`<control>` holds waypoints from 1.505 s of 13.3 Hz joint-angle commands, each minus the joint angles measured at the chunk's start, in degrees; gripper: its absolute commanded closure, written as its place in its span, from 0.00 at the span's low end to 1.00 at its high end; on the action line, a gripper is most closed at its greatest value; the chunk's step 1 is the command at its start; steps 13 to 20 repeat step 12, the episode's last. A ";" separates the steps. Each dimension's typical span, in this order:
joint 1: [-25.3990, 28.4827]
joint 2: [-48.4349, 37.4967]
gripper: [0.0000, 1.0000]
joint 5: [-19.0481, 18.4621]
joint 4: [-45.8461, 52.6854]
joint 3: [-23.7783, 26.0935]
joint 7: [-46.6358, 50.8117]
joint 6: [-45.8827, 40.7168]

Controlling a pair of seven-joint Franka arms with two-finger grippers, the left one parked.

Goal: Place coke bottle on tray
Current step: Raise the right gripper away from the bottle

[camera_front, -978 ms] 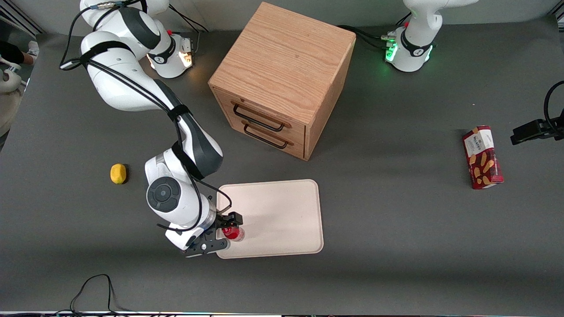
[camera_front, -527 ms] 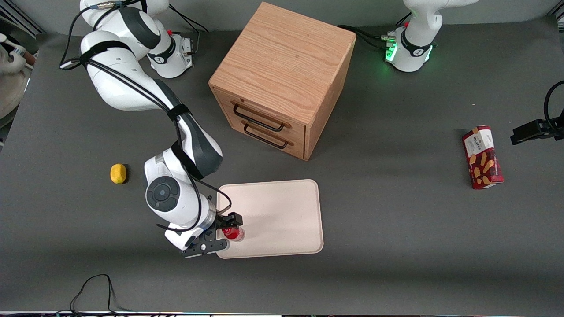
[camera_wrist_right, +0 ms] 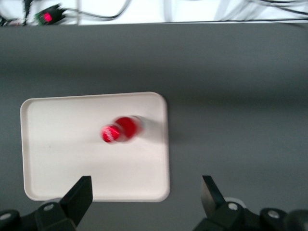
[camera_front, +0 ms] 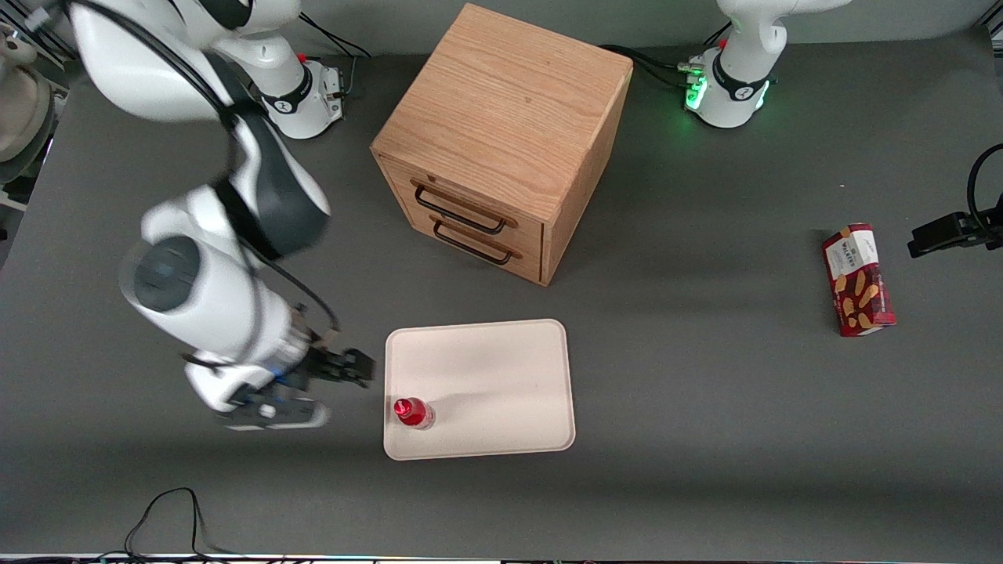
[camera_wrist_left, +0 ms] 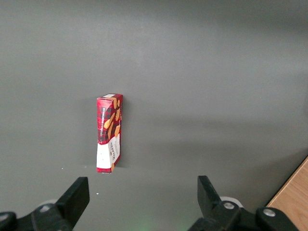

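The coke bottle (camera_front: 413, 412) is small and red with a red cap, and it stands upright on the cream-white tray (camera_front: 494, 384), close to the tray corner nearest the front camera on the working arm's side. My gripper (camera_front: 345, 392) is open and holds nothing. It hangs raised above the table, just off the tray's edge toward the working arm's end. In the right wrist view the coke bottle (camera_wrist_right: 122, 130) stands free on the tray (camera_wrist_right: 62, 144), well clear of the spread fingers of the gripper (camera_wrist_right: 144, 195).
A wooden two-drawer cabinet (camera_front: 501, 141) stands farther from the front camera than the tray. A red biscuit box (camera_front: 858, 280) lies toward the parked arm's end of the table and also shows in the left wrist view as the biscuit box (camera_wrist_left: 109, 139). A black cable (camera_front: 164, 509) loops at the table's near edge.
My gripper has let go of the coke bottle, which stays standing on the tray. The arm has swung up and away toward the working arm's end of the table.
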 commanded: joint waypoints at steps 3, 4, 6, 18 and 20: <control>-1.48 -29.07 0.00 9.26 -30.44 -12.15 -11.38 -0.93; -1.48 -32.68 0.00 9.37 -34.31 -14.26 -13.68 -1.19; -1.48 -36.92 0.00 9.20 -38.03 -16.30 -16.34 -3.90; -1.75 -33.95 0.00 7.35 -34.70 -17.09 -16.78 -6.38; -1.75 -33.95 0.00 7.35 -34.70 -17.09 -16.78 -6.38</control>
